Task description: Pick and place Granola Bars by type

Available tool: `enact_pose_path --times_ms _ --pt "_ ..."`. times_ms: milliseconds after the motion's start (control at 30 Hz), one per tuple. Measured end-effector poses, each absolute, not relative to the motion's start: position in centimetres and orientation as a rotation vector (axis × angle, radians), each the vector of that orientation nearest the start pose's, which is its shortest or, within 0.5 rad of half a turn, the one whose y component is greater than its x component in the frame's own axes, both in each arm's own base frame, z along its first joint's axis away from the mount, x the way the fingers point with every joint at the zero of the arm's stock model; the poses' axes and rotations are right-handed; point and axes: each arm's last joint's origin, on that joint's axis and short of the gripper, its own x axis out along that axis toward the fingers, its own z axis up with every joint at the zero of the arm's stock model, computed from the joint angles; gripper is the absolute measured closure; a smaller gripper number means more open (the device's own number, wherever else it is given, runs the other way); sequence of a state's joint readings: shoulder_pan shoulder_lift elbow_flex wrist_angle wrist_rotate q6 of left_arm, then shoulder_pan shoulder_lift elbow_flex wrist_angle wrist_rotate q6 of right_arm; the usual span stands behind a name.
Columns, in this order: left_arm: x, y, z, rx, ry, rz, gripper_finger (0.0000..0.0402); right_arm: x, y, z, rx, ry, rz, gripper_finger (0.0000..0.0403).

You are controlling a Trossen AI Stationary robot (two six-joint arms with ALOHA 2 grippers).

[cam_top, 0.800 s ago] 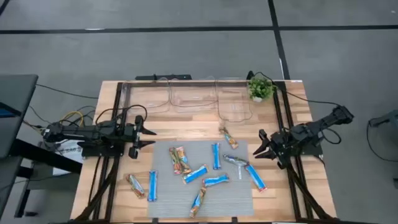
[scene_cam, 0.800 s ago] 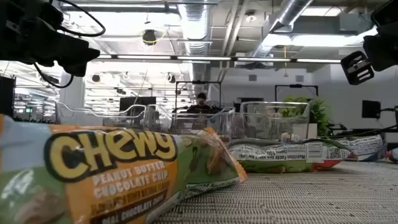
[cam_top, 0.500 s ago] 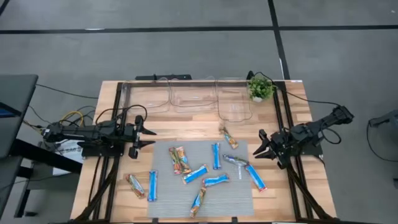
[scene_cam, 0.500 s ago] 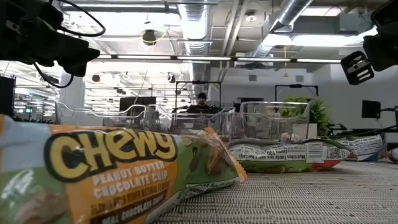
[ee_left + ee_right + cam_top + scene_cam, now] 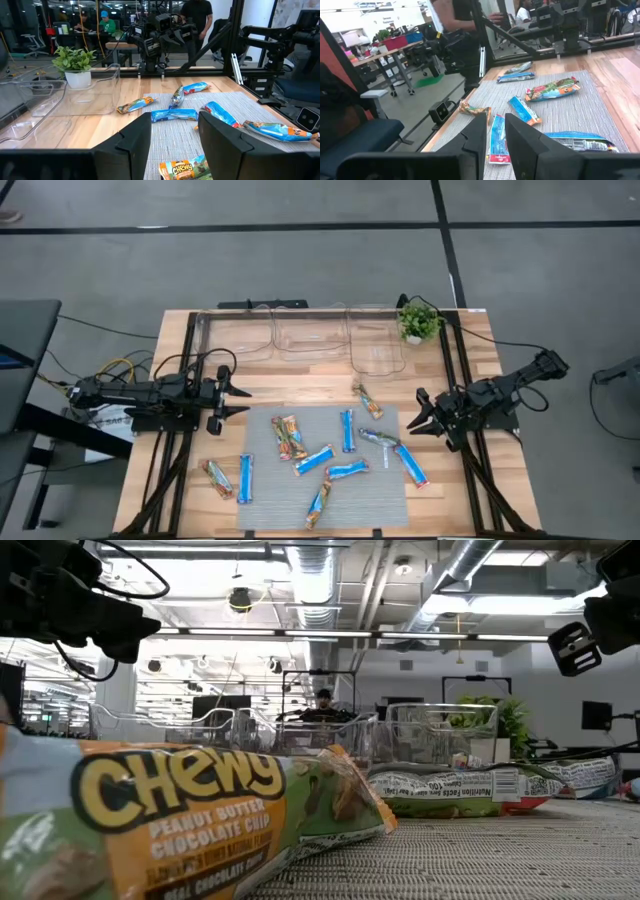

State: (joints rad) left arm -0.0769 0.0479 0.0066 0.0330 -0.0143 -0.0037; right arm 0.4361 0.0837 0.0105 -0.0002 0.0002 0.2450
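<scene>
Several Granola Bars lie flat on a grey mat (image 5: 385,500): blue ones (image 5: 347,430) (image 5: 315,459) (image 5: 411,465), a silvery-green one (image 5: 378,439) and a multicoloured pair (image 5: 289,437). An orange-brown bar (image 5: 368,400) lies on the wood past the mat, one more (image 5: 217,478) (image 5: 245,478) at its left edge. My left gripper (image 5: 240,401) (image 5: 175,135) stands open off the mat's far left corner, pointing right. My right gripper (image 5: 414,413) (image 5: 496,135) is at the mat's right edge, pointing left, its fingers nearly together. Neither holds anything.
Three clear bins (image 5: 240,335) (image 5: 310,338) (image 5: 376,345) line the table's far edge, with a small potted plant (image 5: 418,320) at their right. Black frame rails (image 5: 180,440) (image 5: 470,470) run along both sides. In the low view a Chewy bar (image 5: 180,810) fills the foreground.
</scene>
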Motion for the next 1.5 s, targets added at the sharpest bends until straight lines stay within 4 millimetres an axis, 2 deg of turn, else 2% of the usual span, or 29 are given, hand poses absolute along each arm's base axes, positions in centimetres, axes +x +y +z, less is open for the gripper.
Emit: enact_pose_path --times_ms 1067,1267,1400,1500 --pt "10.0 -0.73 16.52 -0.003 0.008 -0.062 0.0244 9.26 4.31 16.04 0.225 0.125 0.424 0.0341" --pt "10.0 -0.7 16.54 0.047 0.005 -0.053 0.0244 9.26 4.31 16.04 0.225 0.125 0.424 0.0341" --pt "10.0 -0.75 16.54 -0.087 0.01 -0.071 0.0244 9.26 4.31 16.04 0.225 0.126 0.424 0.0341" --pt "9.98 -0.92 16.61 -0.358 0.022 -0.128 0.0244 9.26 4.31 16.04 0.225 0.126 0.424 0.0341"
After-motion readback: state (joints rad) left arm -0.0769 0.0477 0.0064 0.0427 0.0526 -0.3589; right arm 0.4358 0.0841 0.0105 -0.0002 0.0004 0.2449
